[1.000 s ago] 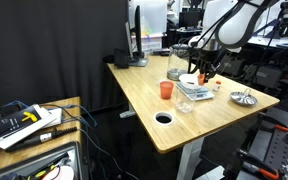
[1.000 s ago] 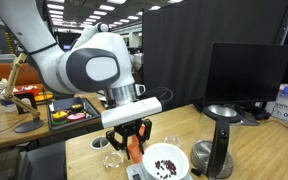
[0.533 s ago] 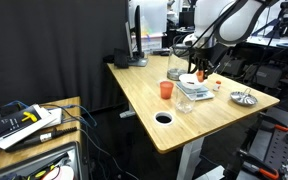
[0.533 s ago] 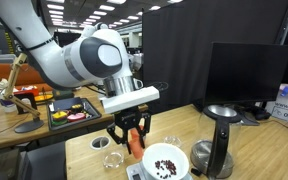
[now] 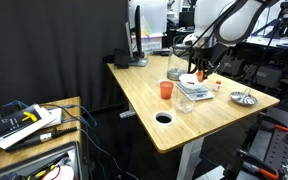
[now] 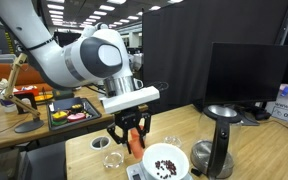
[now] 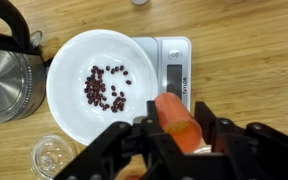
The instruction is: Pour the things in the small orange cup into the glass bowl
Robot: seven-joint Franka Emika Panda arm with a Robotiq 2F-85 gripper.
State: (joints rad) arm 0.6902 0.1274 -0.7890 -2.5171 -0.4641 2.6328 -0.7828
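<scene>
My gripper (image 7: 178, 126) is shut on the small orange cup (image 7: 174, 110) and holds it above the grey scale (image 7: 174, 62), beside a white bowl (image 7: 69, 55) of dark beans. The cup's mouth faces the wrist camera. The glass bowl (image 7: 51, 156) stands on the table next to the white bowl, at the lower left of the wrist view. In both exterior views the gripper (image 5: 201, 72) (image 6: 134, 137) hangs over the scale with the cup (image 6: 136, 144) between its fingers. The glass bowl (image 5: 184, 104) sits at the near side of the scale.
A bigger red-orange cup (image 5: 165, 90) stands mid-table. A tall clear pitcher (image 5: 175, 62) is behind the scale, and a metal bowl (image 5: 243, 97) is near the table's far edge. A steel kettle (image 7: 4, 75) lies left of the white bowl. A round hole (image 5: 164, 117) is in the tabletop.
The gripper has risen a little with the small orange cup since one second ago. Nothing has moved in the last half second.
</scene>
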